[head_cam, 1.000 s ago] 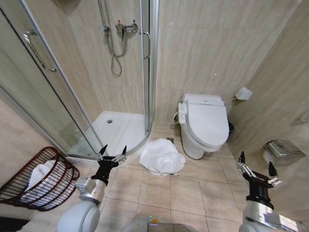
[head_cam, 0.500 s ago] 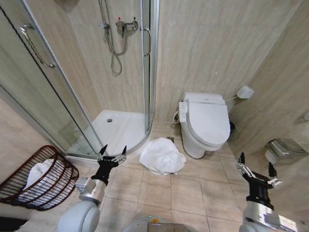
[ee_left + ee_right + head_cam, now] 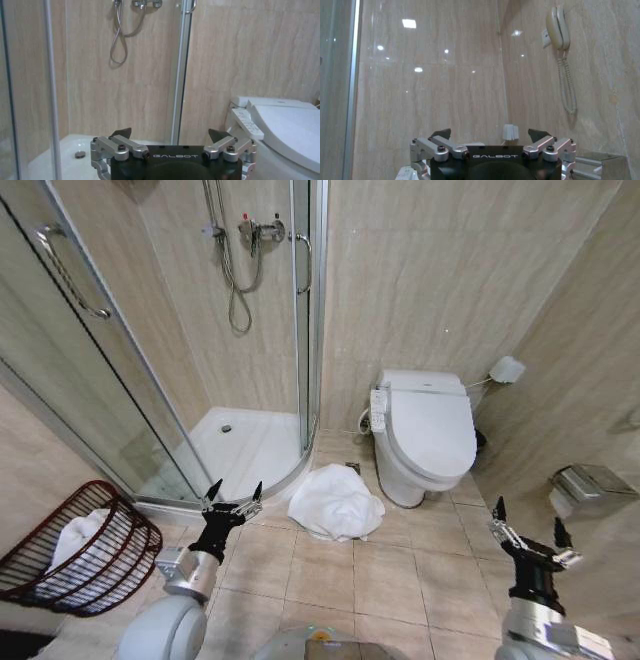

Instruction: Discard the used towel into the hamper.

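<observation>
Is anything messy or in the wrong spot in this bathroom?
Yes. A white towel lies crumpled on the floor tiles between the shower and the toilet, not in the hamper at the left, which already holds white cloth. Both grippers, left and right, hover open and empty.

Both arms are held low and forward — left gripper (image 3: 232,492) and right gripper (image 3: 524,521) roughly level, jaws spread apart.

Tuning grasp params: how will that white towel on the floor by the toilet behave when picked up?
The towel lies crumpled in soft folds, so it is probably floppy and will drape and hang from a pinch. It looks bulky but likely light unless damp, which I cannot tell. Trailing ends may drag on the tiles or catch the hamper rim.
</observation>
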